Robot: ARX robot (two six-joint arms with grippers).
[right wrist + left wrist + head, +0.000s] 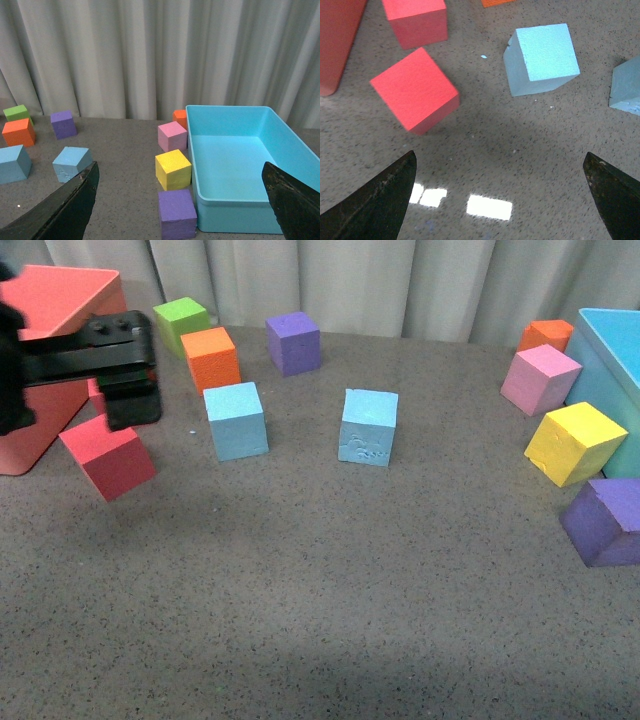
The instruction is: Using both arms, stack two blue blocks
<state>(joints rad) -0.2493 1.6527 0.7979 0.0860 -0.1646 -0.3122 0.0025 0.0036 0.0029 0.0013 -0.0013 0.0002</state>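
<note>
Here, smooth blue block (542, 60) ahead of wide-apart left jaws, seemingly untouched.

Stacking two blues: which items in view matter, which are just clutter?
Job: plain blue block; scuffed blue block; left gripper; right gripper.
Clutter: red cubes; orange cubes; green cube; purple cubes; pink cube; yellow cube; turquoise bin; large red object.

Turquoise plastic bin (615, 390) cut by front view's edge, purple foam cube (605, 525) near it also, dented sky-blue foam cube (626, 85) clipped in left wrist view
</note>
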